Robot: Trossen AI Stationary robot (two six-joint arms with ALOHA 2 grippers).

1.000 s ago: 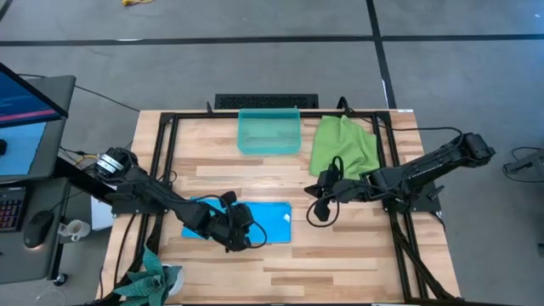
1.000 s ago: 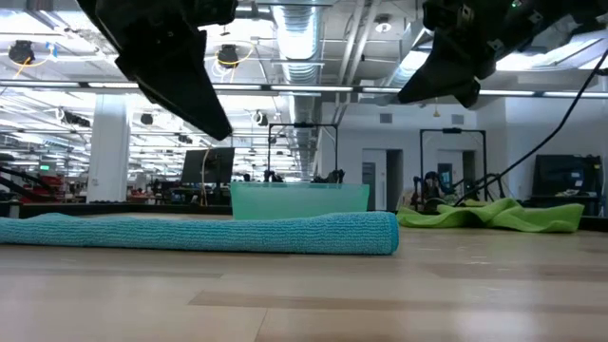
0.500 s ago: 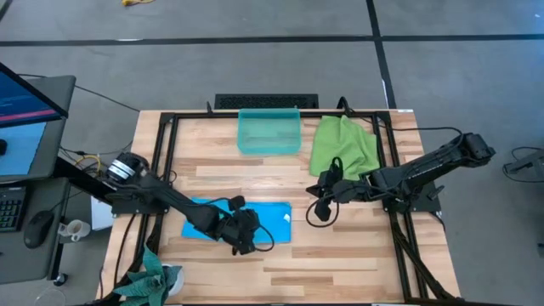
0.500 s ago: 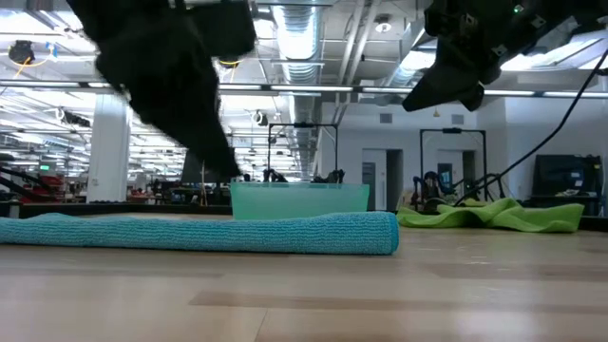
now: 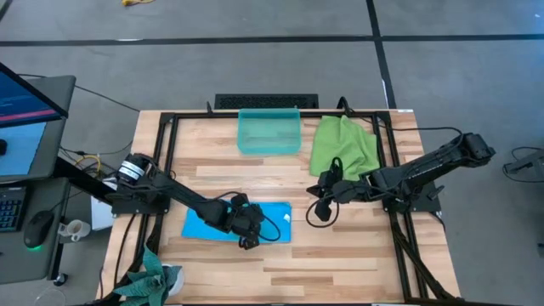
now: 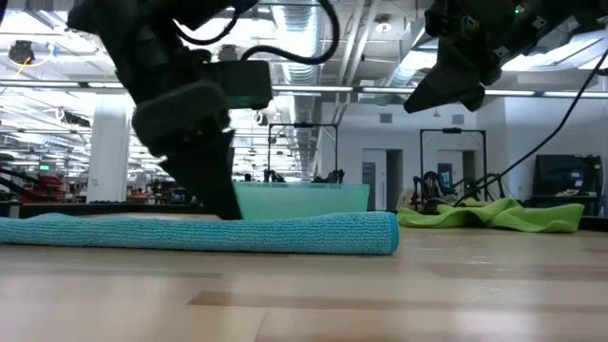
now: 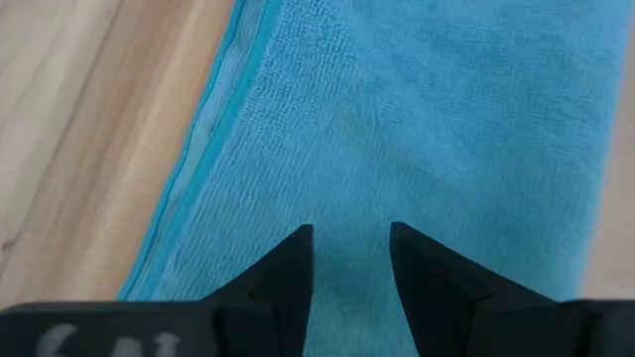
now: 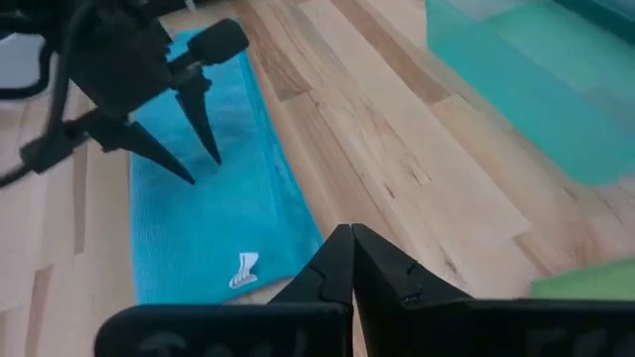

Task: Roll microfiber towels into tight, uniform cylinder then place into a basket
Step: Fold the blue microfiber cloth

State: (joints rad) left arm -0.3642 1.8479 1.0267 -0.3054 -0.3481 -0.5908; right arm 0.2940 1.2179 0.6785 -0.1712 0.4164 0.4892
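Observation:
The sky-blue towel [image 5: 223, 223] lies flat, folded into a long strip, on the table's near left part; it also shows in the left wrist view [image 7: 427, 119]. My left gripper [image 7: 350, 240] stands open just over its right half, fingers slanting down [image 6: 226, 209]. The lime green towel [image 5: 343, 144] lies crumpled at the far right. The teal basket [image 5: 269, 132] stands at the far middle with nothing showing inside. My right gripper [image 5: 321, 206] hangs shut above bare wood, right of the blue towel. My left gripper has its two open fingertips [image 8: 189, 178] down at the blue towel's top face [image 7: 347, 188], slanting from the table's left. Whether the tips touch the cloth I cannot tell. The towel lies flat and undisturbed.
Black frame rails [image 5: 166, 170] run along the table's left, far and right sides. A darker teal-green cloth [image 5: 153, 280] hangs at the near left corner. A monitor and keyboard [image 5: 17, 110] stand left of the table. Bare wood [image 5: 340, 263] lies along the near edge.
My left gripper has come down onto the level of the blue towel, moving a little toward the table's right edge and tipping steeper, still open. The towel has not moved.

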